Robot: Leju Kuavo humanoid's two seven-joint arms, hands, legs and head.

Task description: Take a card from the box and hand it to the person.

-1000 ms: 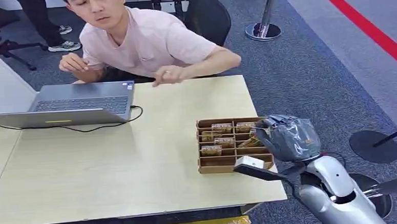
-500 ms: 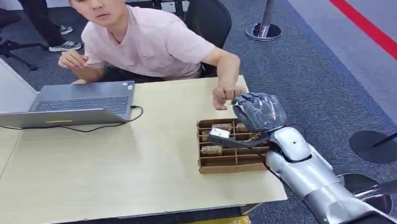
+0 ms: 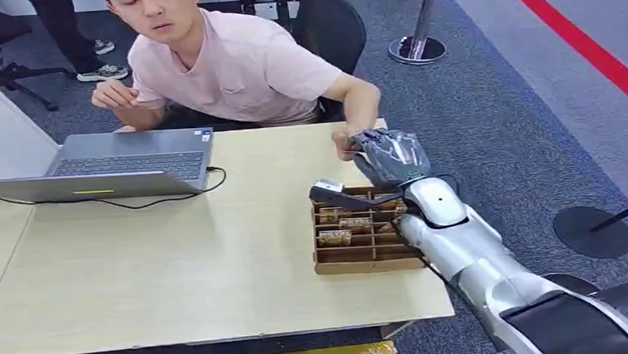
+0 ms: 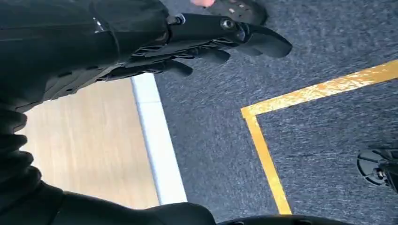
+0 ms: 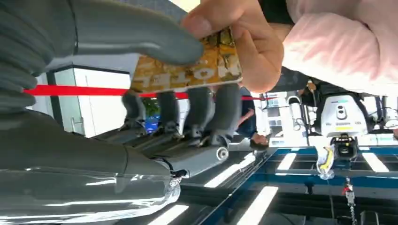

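Item, far-left edge of the tabletop: a white box, and just beside it an open laptop whose black cable trails toward the middle. Item, behind the far edge: the person in a pink shirt, leaning in, one arm stretched to the far-right corner. Item, near the right edge: the compartmented cardboard box, several cards standing in its slots, my right forearm passing above it. Item, over the far-right corner: my right hand, meeting the person's hand. Item, the card, seen close in the right wrist view: yellow, printed, pinched between my thumb and my darker fingers, while the person's thumb and fingers already clasp its other end. So both of us hold it. Item, my left hand: hanging beside the table over grey carpet with a yellow line, fingers loosely curved and apart, holding nothing. Hazards, as I judge them: if I keep my pinch firm while the person pulls, the card may bend or tear; if I let go before their hold is sure, it may drop to the tabletop or the floor; drawing my forearm back low could knock the box and its cards.
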